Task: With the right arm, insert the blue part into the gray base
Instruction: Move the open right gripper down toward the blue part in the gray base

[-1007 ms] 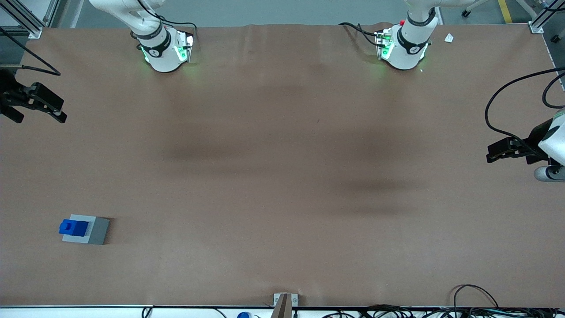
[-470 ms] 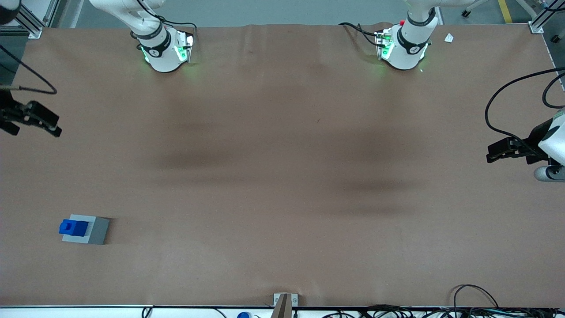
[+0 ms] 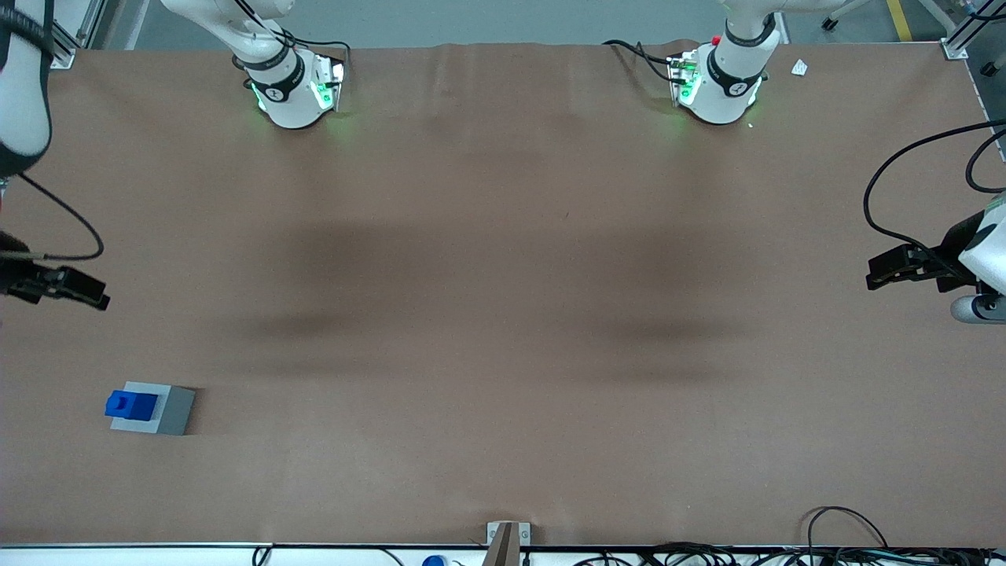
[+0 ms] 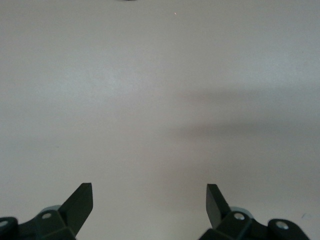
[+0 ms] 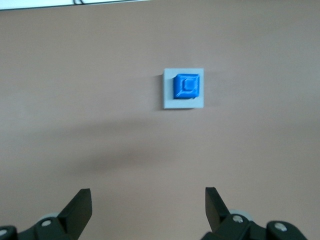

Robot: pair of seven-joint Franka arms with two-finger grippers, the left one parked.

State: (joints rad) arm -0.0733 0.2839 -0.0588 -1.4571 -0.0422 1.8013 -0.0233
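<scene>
End effector point(image 5: 145, 210) spread empty, well apart from blue part point(image 5: 187, 86) on gray base point(image 5: 168, 90)

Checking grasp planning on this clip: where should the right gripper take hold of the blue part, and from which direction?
Likely from straight above, fingers closing on two opposite side faces of the blue part. It sits on the gray base, off-centre, with its raised knob up, so its sides above the base look free. The gripper is open, empty, apart from both blocks and farther from the front camera.
</scene>
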